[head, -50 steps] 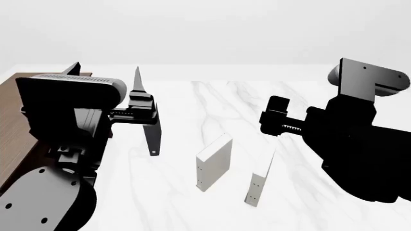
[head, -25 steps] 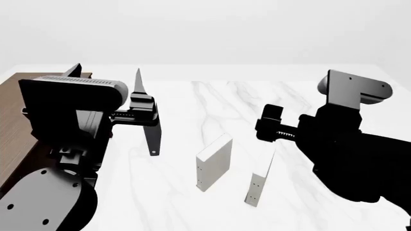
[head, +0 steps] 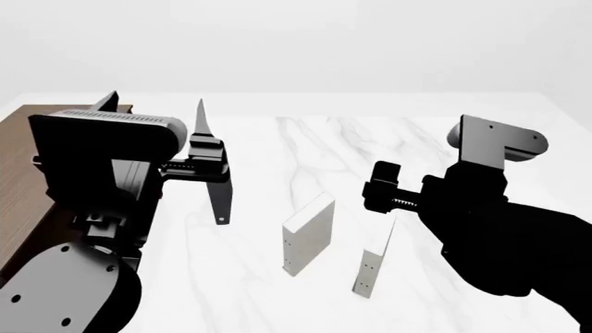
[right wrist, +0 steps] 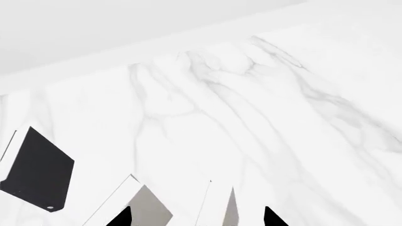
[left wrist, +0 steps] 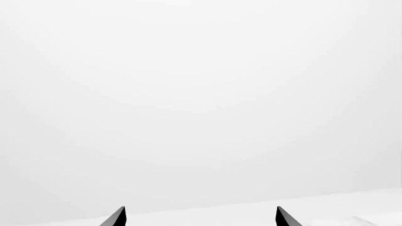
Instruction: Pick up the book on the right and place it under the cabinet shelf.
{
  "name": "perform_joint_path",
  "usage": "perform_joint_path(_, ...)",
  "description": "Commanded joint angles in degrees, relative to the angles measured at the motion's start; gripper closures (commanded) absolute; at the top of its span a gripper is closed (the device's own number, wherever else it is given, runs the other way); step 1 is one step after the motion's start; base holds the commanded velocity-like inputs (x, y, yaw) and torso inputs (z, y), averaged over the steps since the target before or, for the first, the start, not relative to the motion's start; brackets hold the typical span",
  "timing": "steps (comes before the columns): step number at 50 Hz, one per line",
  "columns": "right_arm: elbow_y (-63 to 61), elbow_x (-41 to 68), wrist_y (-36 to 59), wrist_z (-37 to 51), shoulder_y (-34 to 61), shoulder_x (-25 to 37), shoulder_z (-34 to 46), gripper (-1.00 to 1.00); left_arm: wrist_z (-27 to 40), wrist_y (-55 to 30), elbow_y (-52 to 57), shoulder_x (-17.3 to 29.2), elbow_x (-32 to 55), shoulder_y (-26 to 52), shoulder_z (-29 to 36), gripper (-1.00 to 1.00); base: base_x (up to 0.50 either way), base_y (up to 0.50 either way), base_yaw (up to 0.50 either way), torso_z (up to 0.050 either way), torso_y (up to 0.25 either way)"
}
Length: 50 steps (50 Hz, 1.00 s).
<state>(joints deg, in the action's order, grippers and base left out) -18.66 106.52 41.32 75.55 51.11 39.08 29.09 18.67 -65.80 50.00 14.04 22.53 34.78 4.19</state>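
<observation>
Since a second ago our right gripper (head: 387, 186) has swung lower and leftward, now above the book (head: 373, 261). We see the brown cabinet shelf (head: 21, 173) at far left of the marble table (head: 306, 146); a similar pale book (head: 307, 234) and black book (head: 218, 198) stand left of ours. Both jaws look open and empty, though the left gripper (left wrist: 199, 220) shows only tips.

We count three slim hardcover books standing on the white marble tabletop (head: 306, 146): one black (head: 218, 198) and two off-white (head: 307, 236) (head: 373, 263). We also see one dark brown wooden cabinet (head: 16, 180) and two black grippers (head: 199, 135) (head: 381, 187).
</observation>
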Motion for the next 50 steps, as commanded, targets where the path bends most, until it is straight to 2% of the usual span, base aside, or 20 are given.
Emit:
perform_joint_path(1,0.9,-2.3,-0.7,-2.1,-1.9,-0.9,0.9,-1.0,0.4,0.4,-0.2,0.2,0.3,-0.1,0.2,-1.0,0.0,0.0,0.0,0.0,0.0)
perform_joint_path(50,8.6,-12.0,-2.4,-9.3,-5.1,-4.7,5.4,-1.0,1.4,1.4,-0.8,1.6,2.0,-0.4,0.9,-1.0,0.0,0.0,0.0,0.0,0.0)
